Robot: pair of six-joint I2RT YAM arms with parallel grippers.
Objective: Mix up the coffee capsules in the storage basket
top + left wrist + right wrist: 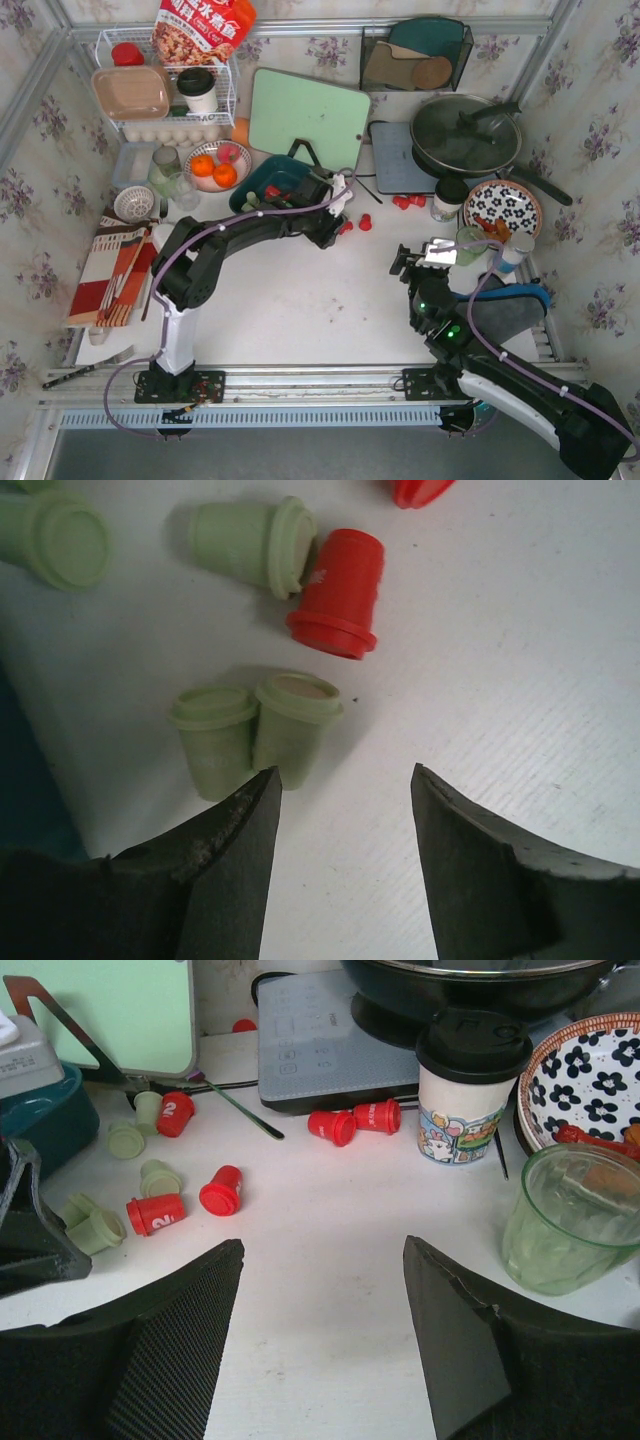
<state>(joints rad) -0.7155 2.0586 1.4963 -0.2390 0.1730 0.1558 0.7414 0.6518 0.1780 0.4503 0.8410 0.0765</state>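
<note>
The small tapered plastic coffee capsules [155, 1213], some bright red and some pale green, are seen scattered on the white table [320, 1210], outside the dark teal rectangular plastic storage basket [262, 182]. The basket is set toward the far left, just near of the pale green cutting board [310, 115]. A few small items seem to lie inside it, though the arm hides much of it.

The left gripper [342, 780] is held low over the table just right of the basket, its jaws apart with nothing between them. Two pale green capsules [250, 735] are seen side by side and touching, just beyond its left finger. Farther on, a lying green capsule [250, 545] is touched by a red capsule [338, 592].

The right gripper [322, 1250] is held over bare table to the right, well apart from the capsules, its jaws likewise spread and empty. Two red capsules [358, 1120] are found against the near edge of the grey flat induction hob [320, 1050], beside a printed cup with a black lid [465, 1090].
</note>
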